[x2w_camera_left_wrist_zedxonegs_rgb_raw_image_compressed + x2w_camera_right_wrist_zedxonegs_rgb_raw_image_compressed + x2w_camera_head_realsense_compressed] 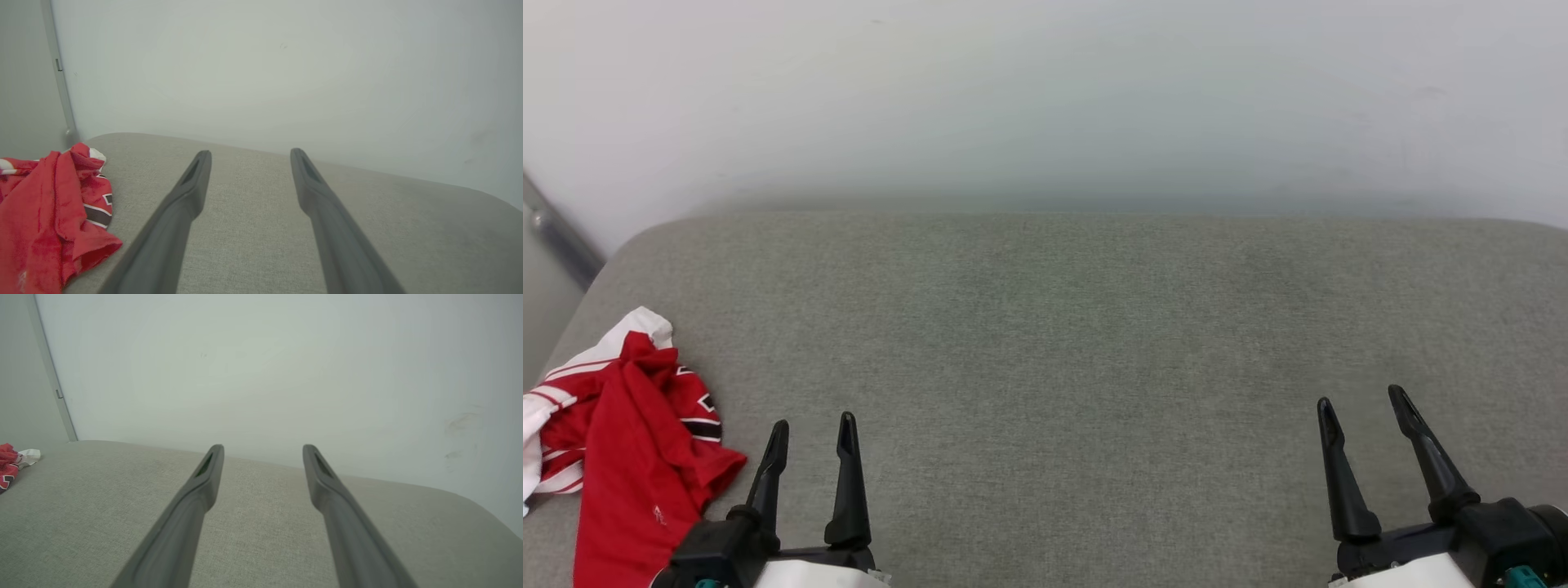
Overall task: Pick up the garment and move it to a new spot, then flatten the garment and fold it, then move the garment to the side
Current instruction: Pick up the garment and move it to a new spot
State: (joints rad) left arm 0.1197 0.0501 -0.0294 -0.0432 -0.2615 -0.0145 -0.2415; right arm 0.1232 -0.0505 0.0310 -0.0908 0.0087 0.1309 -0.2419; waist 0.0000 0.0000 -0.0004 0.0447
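The garment (629,441), a red shirt with white striped sleeves and black lettering, lies crumpled at the near left edge of the grey cushion (1078,343). My left gripper (813,425) stands open just to its right, a short gap from the cloth, with nothing between its fingers. In the left wrist view the garment (53,216) lies left of the left gripper (248,154). At the near right my right gripper (1364,396) is open and empty, far from the shirt. The right wrist view shows the right gripper (263,448) and a bit of the garment (10,463) at the far left.
A pale wall (1045,98) rises behind the cushion's far edge. A grey metal post (560,233) runs down at the far left corner. The cushion's left edge drops off just beside the shirt.
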